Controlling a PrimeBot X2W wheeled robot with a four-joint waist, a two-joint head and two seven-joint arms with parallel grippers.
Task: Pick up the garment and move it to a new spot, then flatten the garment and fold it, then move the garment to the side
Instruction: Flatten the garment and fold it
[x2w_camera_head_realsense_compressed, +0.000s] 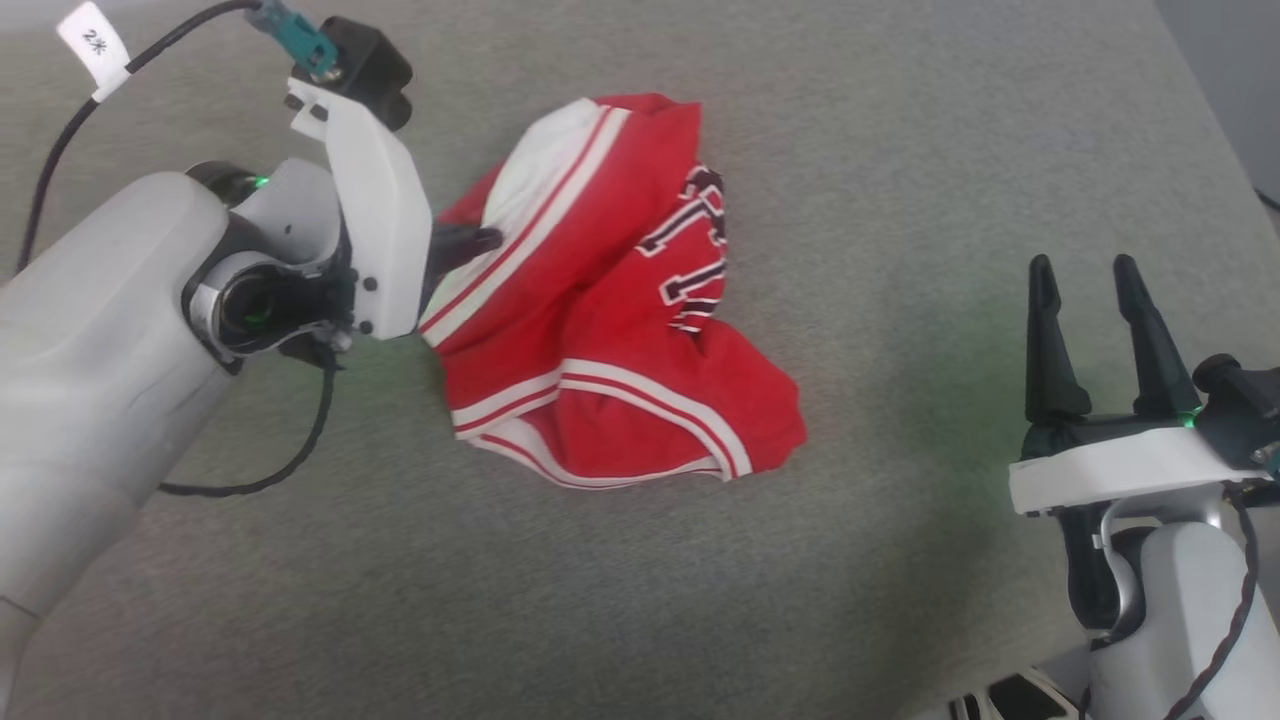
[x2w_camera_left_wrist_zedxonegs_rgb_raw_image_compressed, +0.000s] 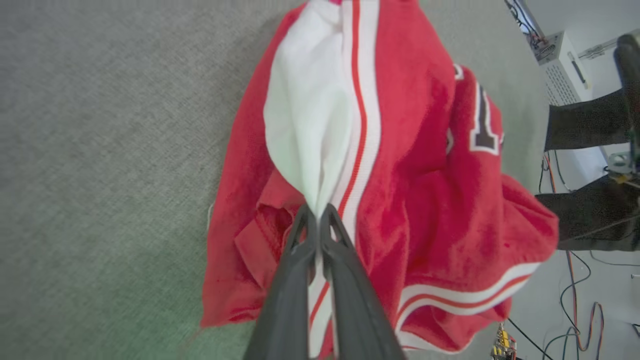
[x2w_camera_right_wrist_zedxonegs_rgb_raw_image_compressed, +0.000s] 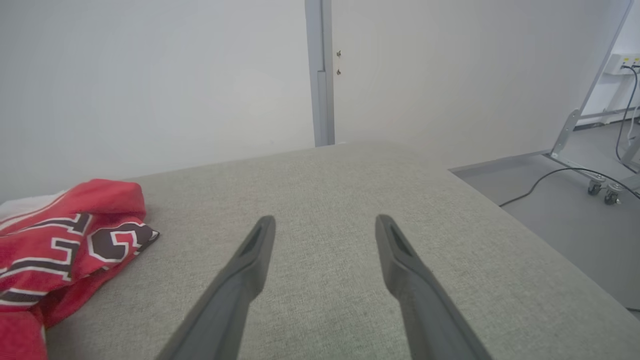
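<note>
**Left jaws pinch the white panel of the crumpled red jersey**

The garment (x2w_camera_head_realsense_compressed: 600, 330) lies as a crumpled heap on the grey cloth-covered counter (x2w_camera_head_realsense_compressed: 900, 150). It is not spread flat. The fabric is bright red and looks soft, a little fuzzy in the left wrist view. One white side panel is bunched into a long fold, and beside it runs a trim of white bands with a thin red line between them. The same striped trim goes along a curved hem at the edge of the heap. On the red part there are black numerals with a white outline, but folds cut them, so I cannot read the number.

The left jaws are pressed together and pinch the cloth just where the white panel meets the striped trim. A narrow strip of this trim shows between the two dark fingers (x2w_camera_left_wrist_zedxonegs_rgb_raw_image_compressed: 290, 280). From the tips, the white fold goes straight ahead, and the red fabric spreads to both sides of them, more to the right.

The right jaws are spread wide and hold nothing. They are over bare counter. The garment is to their left, well apart from them, with the numerals on the side nearest to them.
</note>
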